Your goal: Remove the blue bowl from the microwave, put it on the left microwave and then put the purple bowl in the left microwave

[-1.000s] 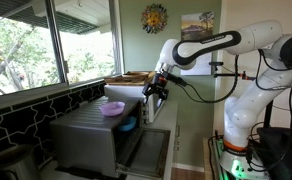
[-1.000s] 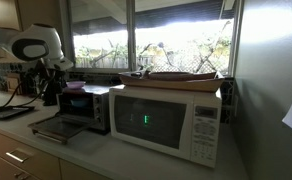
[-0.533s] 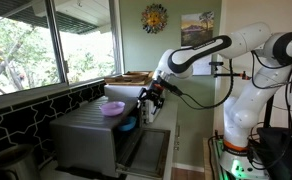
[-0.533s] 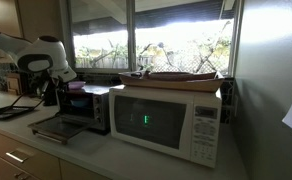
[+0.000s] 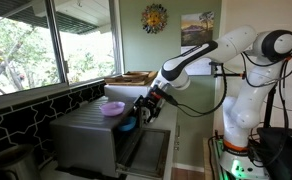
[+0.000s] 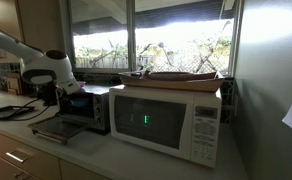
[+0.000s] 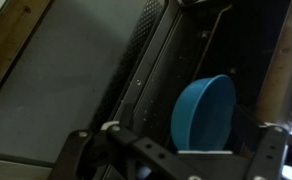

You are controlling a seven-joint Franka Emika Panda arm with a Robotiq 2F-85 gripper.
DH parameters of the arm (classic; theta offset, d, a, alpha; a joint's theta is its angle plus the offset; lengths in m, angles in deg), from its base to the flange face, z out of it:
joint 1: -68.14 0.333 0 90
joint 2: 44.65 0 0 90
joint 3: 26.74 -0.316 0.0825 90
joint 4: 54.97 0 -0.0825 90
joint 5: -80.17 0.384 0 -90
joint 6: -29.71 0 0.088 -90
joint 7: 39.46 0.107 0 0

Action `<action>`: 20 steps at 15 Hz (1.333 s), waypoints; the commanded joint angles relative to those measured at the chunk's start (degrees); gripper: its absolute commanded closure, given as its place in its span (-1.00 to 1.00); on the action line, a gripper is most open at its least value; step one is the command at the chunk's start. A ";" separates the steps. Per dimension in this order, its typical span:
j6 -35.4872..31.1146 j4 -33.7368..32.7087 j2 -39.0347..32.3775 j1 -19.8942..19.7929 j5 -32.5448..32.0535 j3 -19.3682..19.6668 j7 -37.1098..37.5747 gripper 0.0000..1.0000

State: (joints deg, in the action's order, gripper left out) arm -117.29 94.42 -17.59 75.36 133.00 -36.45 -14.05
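Note:
The blue bowl (image 7: 206, 112) sits inside the dark cavity of the grey steel oven (image 5: 81, 135), whose front door (image 5: 148, 150) hangs open. The bowl also shows in an exterior view (image 5: 129, 125). The purple bowl (image 5: 113, 108) rests on top of the oven. My gripper (image 5: 146, 112) is at the oven's opening, just in front of the blue bowl. In the wrist view my gripper (image 7: 181, 160) is open, with its fingers spread wide below the bowl and nothing held.
A white microwave (image 6: 171, 120) stands beside the grey oven (image 6: 86, 107), with a flat tray (image 6: 176, 76) on top. Windows run along the counter's back. The open door (image 6: 51, 128) juts out over the counter.
My arm has come down and forward, bringing the gripper from beside the oven's top to its opening, close to the blue bowl. The bowls have not moved.

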 commanded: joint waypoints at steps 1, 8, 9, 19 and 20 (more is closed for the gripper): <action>-2.94 0.23 -2.98 1.96 7.04 1.13 -5.88 -1.00; -8.20 -0.35 -6.17 2.34 18.81 0.77 -14.37 -0.67; -8.59 -0.40 -6.46 2.25 19.78 0.65 -15.21 -0.47; -9.52 0.58 -5.33 1.08 23.75 0.07 -18.24 -0.70; -9.14 1.17 -4.86 1.03 23.93 0.32 -18.08 -0.84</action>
State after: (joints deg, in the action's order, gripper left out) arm -124.46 94.13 -22.28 76.67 155.33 -36.16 -32.27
